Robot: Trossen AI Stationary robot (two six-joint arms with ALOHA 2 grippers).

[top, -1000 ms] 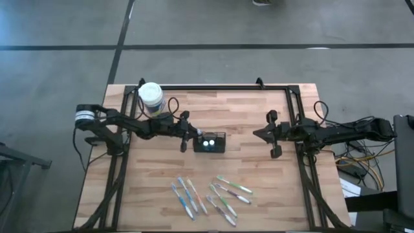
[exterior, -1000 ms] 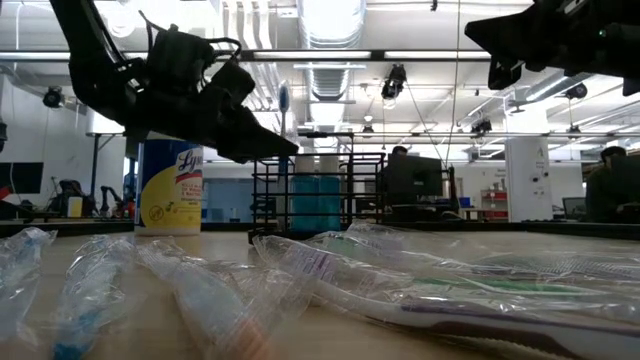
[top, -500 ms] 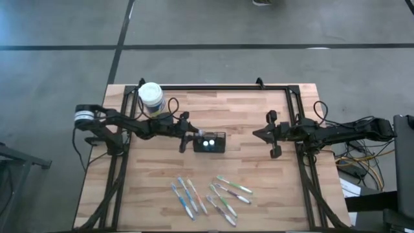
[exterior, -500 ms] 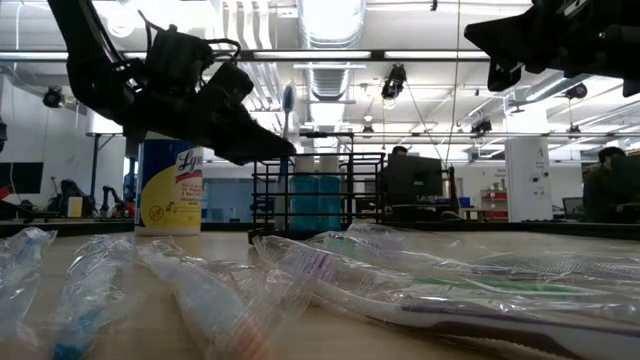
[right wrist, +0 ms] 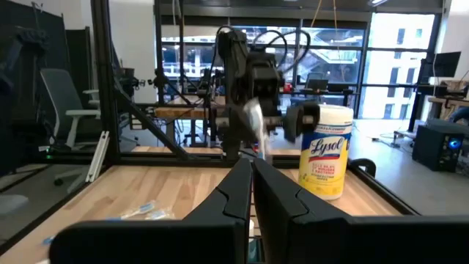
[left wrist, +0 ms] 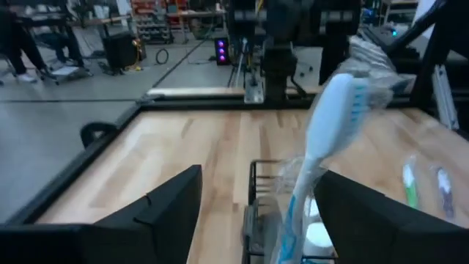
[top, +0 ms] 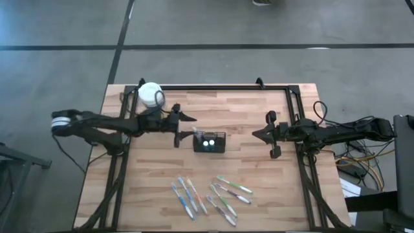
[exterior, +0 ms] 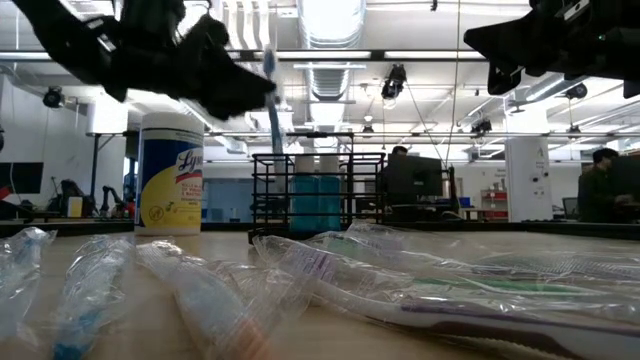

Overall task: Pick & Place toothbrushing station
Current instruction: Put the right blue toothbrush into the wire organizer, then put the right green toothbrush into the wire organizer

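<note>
Many wrapped brushes [top: 210, 194] lie at the near edge of the wood table [top: 246, 116]. Farther back, the black holder [top: 210, 141] sits mid-table with one brush [left wrist: 316, 154] standing in it. The left gripper [top: 183, 127] hangs open just beside it. The right gripper [top: 257, 134] is closed, well apart. A yellow can [exterior: 168, 173] stands behind, then a big room with lights.
</note>
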